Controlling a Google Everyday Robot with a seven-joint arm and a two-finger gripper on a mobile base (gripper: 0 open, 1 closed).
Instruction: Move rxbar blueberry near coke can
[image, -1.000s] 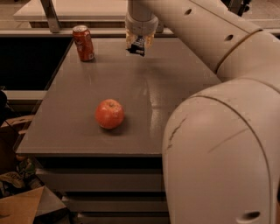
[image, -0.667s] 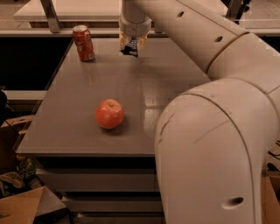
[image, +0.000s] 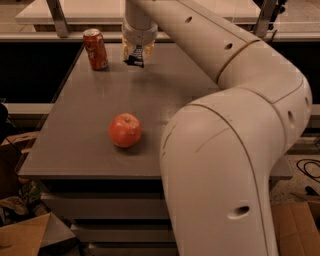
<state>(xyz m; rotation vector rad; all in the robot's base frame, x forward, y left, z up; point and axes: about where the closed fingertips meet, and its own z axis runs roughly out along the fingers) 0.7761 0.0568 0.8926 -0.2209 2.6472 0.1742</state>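
The coke can (image: 95, 49) stands upright at the far left of the grey table (image: 80, 125). My gripper (image: 136, 56) hangs at the far end of the white arm, just right of the can and low over the table. It is shut on the rxbar blueberry (image: 134, 61), whose dark end shows below the fingers. The bar is about a can's width from the can.
A red apple (image: 125, 130) sits near the table's front middle. My white arm (image: 225, 140) covers the right side of the table. A pale counter with metal legs (image: 57, 17) runs behind. Cardboard boxes (image: 25, 235) lie on the floor at lower left.
My gripper has moved left with the bar, from the table's far middle toward the coke can. The can and apple have not moved.
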